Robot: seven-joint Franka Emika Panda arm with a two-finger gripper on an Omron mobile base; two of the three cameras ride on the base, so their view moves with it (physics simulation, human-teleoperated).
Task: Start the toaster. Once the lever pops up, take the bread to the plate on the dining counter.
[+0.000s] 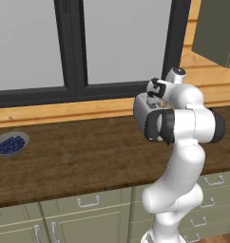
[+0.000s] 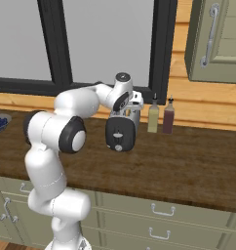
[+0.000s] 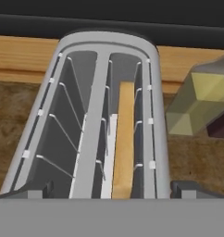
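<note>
The silver-grey toaster stands on the wood counter, its dark end face towards the right base camera. In the left base view the arm hides part of the toaster. The hand view looks down at a forward slant into the toaster's two slots. The bread, a pale tan slice, stands on edge in the right slot. My gripper hovers just above the toaster's top and is open, one fingertip at each side with nothing between them. From the side, the gripper points down over the toaster. The plate and the dining counter are out of view.
Two bottles, one olive and one dark red, stand close to the toaster's right; the olive bottle is near my right finger. A bowl of blueberries sits far left on the counter. A dark-framed window runs behind.
</note>
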